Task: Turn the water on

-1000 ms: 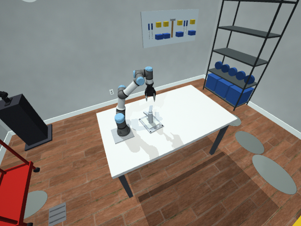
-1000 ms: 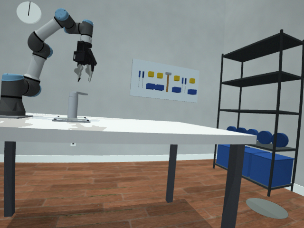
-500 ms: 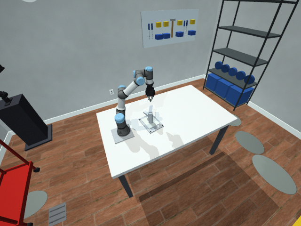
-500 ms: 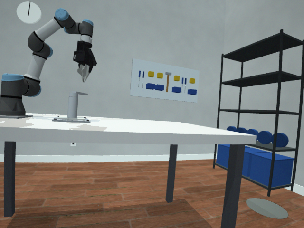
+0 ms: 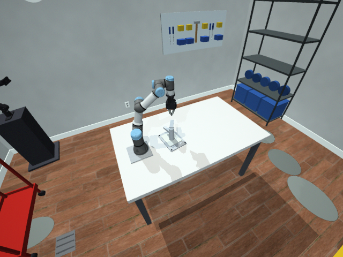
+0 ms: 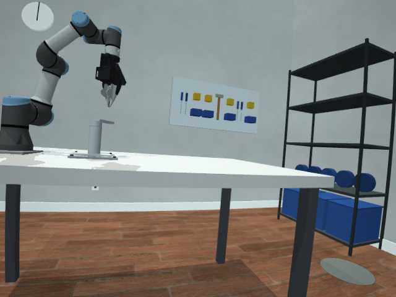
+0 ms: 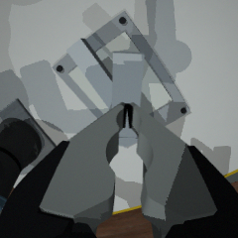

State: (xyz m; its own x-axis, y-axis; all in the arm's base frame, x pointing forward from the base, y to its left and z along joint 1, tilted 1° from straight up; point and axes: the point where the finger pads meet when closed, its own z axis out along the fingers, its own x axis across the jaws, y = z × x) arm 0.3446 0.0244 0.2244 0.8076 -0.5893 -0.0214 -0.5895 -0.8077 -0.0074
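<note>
The tap (image 6: 94, 137) is a grey upright cylinder on a square metal plate (image 6: 92, 156) on the white table. Its flat lever (image 6: 106, 121) lies level, sticking out from the top. The tap also shows in the top view (image 5: 171, 130), and in the wrist view (image 7: 128, 79) from above, with its plate (image 7: 121, 74) around it. My gripper (image 6: 109, 101) hangs in the air above the lever's free end, pointing down, well clear of it. Its fingers are shut with nothing between them, as the wrist view (image 7: 127, 115) shows.
The arm's base (image 5: 138, 142) stands on the table left of the tap. A black shelf rack (image 5: 276, 60) with blue boxes stands at the far right. A black cabinet (image 5: 24, 135) and a red cart (image 5: 13, 218) are on the floor at left.
</note>
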